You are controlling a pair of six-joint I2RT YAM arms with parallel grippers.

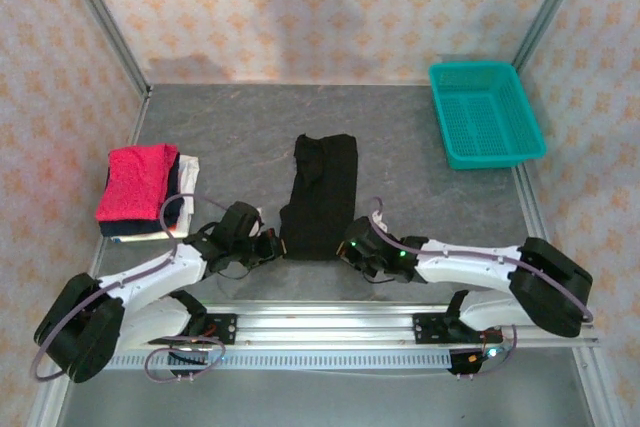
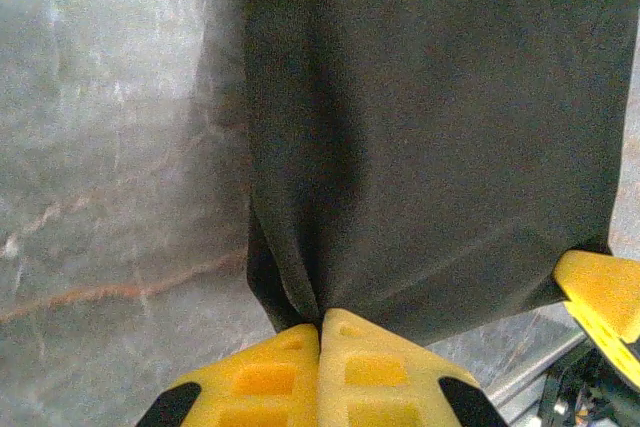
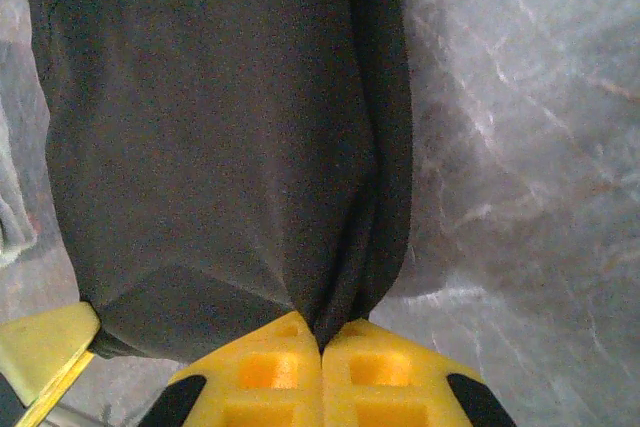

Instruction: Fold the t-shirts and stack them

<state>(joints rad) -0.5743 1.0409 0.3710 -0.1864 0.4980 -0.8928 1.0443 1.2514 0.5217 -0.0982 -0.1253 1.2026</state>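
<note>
A black t-shirt (image 1: 322, 192) lies as a long folded strip in the middle of the table, running away from the arms. My left gripper (image 1: 272, 247) is shut on its near left corner, the cloth (image 2: 420, 137) pinched between the yellow fingers (image 2: 270, 367). My right gripper (image 1: 348, 249) is shut on the near right corner, with the fabric (image 3: 220, 137) bunched into its fingertips (image 3: 380, 357). A crimson-pink t-shirt (image 1: 135, 179) lies folded on top of a stack at the left. The black shirt's emblem is hidden.
Under the pink shirt sit folded dark and white garments (image 1: 185, 182). A teal mesh basket (image 1: 485, 112) stands at the back right. The metal rail (image 1: 330, 322) runs along the near edge. Patterned walls close in the grey table (image 1: 420, 197).
</note>
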